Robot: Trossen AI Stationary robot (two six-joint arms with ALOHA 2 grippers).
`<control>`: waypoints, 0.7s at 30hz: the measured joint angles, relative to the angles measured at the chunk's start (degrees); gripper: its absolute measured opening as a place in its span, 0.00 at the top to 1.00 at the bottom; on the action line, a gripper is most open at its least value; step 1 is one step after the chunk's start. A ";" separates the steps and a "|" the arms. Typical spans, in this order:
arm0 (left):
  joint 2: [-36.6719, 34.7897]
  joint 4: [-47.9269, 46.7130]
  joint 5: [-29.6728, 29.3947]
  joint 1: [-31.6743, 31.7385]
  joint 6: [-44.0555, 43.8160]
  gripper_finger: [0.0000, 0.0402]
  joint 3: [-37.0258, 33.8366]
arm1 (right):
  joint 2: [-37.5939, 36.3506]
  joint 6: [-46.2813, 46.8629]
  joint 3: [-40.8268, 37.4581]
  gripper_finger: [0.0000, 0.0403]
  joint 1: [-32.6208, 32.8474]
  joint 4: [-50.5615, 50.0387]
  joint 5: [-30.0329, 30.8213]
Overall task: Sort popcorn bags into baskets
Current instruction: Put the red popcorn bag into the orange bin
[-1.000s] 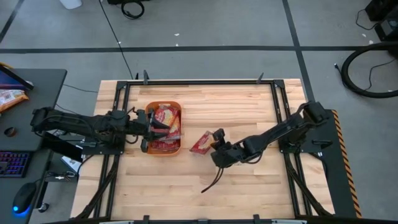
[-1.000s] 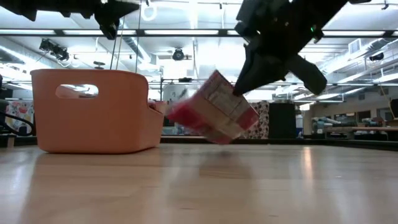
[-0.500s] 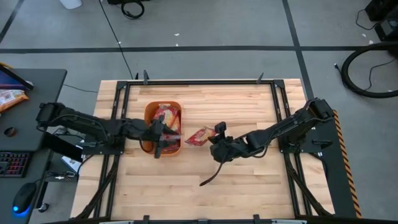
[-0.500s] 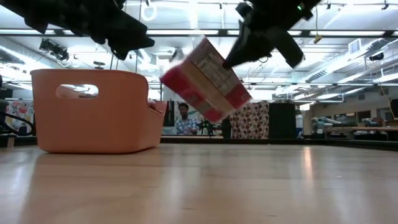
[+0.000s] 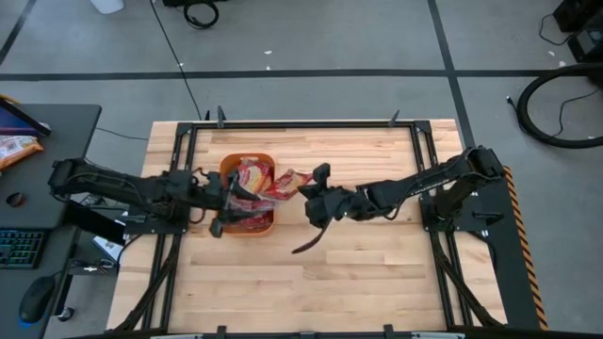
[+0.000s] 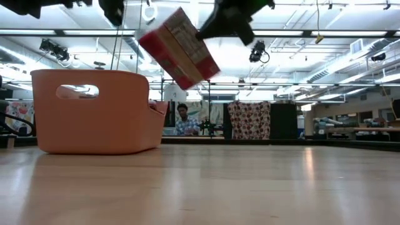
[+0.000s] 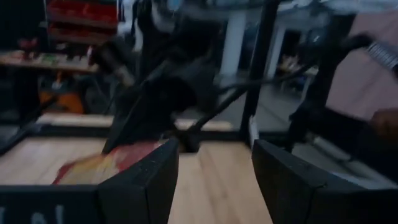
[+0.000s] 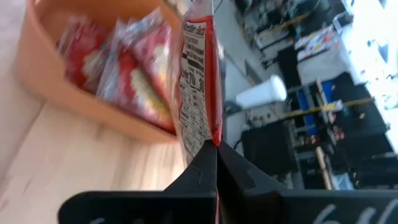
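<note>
A pale wooden table (image 5: pixel 358 273) framed by black rails stands on a grey floor with dark tape lines, a desk with a keyboard (image 5: pixel 19 248) to its left. The low view looks past the orange tub (image 6: pixel 94 112) into a bright hall where a person (image 6: pixel 183 119) stands far off. The high view and the right wrist view show inside the tub (image 8: pixel 74 87), where several red popcorn bags (image 8: pixel 134 78) lie heaped. The right gripper (image 5: pixel 311 191) pinches one popcorn bag (image 5: pixel 285 184) by its edge, held tilted in the air over the tub's right rim. The left gripper (image 5: pixel 229 201) hovers at the tub's near left corner, fingers (image 7: pixel 140 186) spread, holding nothing.
</note>
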 joint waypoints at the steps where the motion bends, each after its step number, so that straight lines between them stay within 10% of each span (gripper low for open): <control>1: -0.71 0.81 0.46 0.02 0.00 0.49 0.00 | 0.00 -1.38 0.00 1.00 -0.59 1.68 -0.91; 21: -6.51 4.59 0.88 0.02 0.00 0.49 -0.02 | 23.29 -23.90 18.91 1.00 -9.88 14.47 -17.86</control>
